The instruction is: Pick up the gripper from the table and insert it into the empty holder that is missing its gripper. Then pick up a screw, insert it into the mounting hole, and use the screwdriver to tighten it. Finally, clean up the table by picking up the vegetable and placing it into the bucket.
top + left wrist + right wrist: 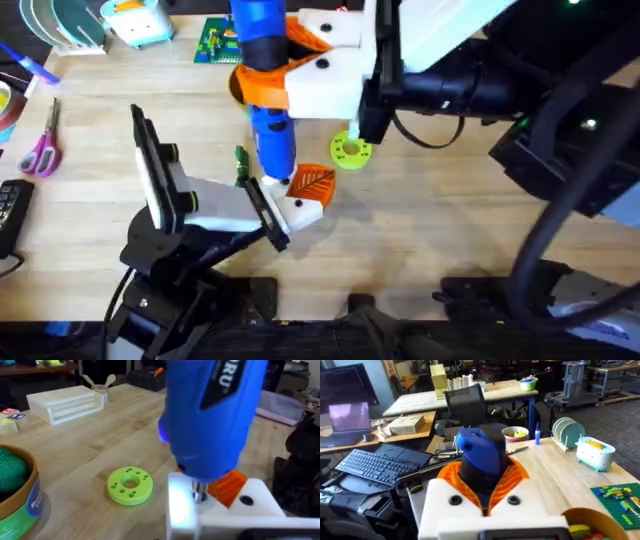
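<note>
The right claw, white with orange ribbed pads, is clamped on the thick bright-blue screwdriver, held upright with its thin metal tip at the left claw's white wedge-shaped holder carrying the orange ribbed gripper, near a round green disc on the light wooden surface.

Blue screwdriver upright on holder

screwdriver | white letters "RU" (partial, rest cut off) | other labels unreadable
</note>
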